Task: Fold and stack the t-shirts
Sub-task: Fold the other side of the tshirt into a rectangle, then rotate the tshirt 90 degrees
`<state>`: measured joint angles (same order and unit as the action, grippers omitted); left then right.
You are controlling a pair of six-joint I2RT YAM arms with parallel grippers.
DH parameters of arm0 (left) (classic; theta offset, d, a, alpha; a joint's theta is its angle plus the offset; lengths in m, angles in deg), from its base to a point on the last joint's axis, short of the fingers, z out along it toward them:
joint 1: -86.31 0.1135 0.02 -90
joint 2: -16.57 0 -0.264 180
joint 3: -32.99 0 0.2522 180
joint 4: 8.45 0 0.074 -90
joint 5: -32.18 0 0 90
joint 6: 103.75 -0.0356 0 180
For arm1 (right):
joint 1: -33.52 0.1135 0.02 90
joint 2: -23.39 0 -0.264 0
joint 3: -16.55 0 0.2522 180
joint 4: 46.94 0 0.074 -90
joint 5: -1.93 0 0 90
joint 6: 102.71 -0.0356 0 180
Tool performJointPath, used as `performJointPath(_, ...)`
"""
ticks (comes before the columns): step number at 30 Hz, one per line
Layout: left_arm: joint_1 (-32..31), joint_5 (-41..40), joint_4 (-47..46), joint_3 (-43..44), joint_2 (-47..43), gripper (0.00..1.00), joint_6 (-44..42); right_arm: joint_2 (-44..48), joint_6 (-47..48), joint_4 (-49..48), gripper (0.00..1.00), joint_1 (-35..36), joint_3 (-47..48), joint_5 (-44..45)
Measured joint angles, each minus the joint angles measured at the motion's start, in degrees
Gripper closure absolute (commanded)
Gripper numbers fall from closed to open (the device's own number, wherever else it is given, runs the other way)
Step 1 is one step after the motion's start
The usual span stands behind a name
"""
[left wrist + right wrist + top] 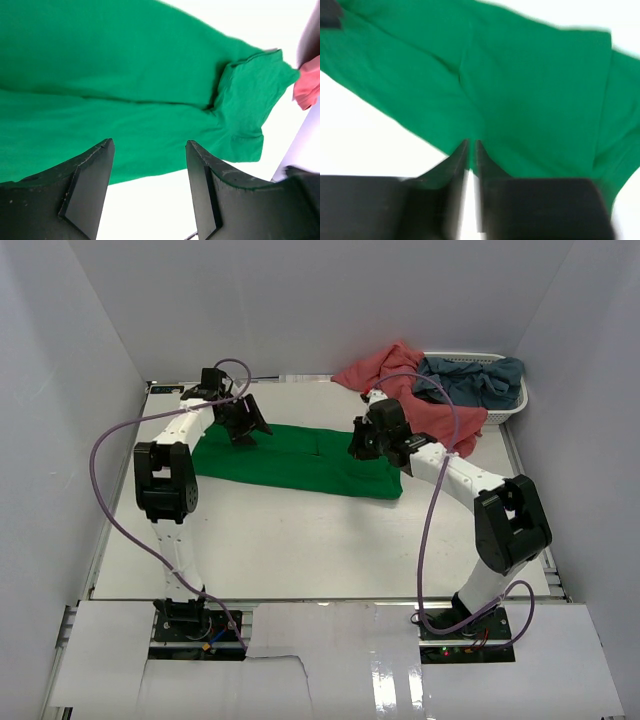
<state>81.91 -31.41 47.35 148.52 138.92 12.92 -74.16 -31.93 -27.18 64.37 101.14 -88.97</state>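
A bright green t-shirt (300,460) lies spread flat across the middle of the table, its long side running left to right. My left gripper (245,430) hovers open over its left end, with nothing between the fingers (149,145) and the green cloth (125,75) below them. My right gripper (362,445) is over the shirt's right part. Its jaws (471,142) are shut to a thin slit well above the green cloth (520,90); that view is blurred, but no cloth is pinched. A salmon-pink t-shirt (400,375) and a grey-blue t-shirt (475,378) lie crumpled at the back right.
A white slatted basket (515,400) stands in the back right corner, with the grey-blue shirt hanging over its rim and the pink one spilling onto the table beside it. White walls close in the table on three sides. The pink cloth (307,82) shows at the right edge of the left wrist view.
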Motion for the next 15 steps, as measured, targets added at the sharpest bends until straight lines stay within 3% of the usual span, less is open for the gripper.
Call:
performJointPath(8, 3.9, 1.0, 0.6, 5.2, 2.3, 0.3, -1.9, 1.0, -1.5, 5.9, 0.92, 0.0, -8.9, -0.7)
performJointPath(15, 7.1, 1.1, 0.8, 9.7, 8.8, 0.3, -3.2, 1.1, -3.1, 8.9, 0.92, -0.1, -9.8, 1.1)
